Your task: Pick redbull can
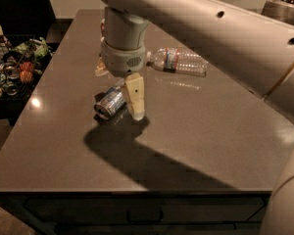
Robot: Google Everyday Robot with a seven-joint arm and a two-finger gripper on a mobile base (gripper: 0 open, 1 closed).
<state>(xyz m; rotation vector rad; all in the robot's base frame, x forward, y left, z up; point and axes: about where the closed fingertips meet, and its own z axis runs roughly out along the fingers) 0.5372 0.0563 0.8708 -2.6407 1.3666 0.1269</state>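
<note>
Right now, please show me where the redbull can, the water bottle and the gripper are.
redbull can (109,103), camera view, on its side wall; the can lies down.
water bottle (172,59), camera view, on its label.
gripper (136,107), camera view, on its pale lower end, close beside the can.

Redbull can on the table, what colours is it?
Silver and blue, in the camera view; the gripper hangs beside the redbull can.

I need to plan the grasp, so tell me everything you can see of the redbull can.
The redbull can is a slim silver-and-blue metal can. It lies on its side on the brown table, with one shiny round end facing front left. Its far end is hidden behind the gripper, which hangs close over its right side; whether they touch cannot be told. The arm's shadow falls just in front of it.
</note>
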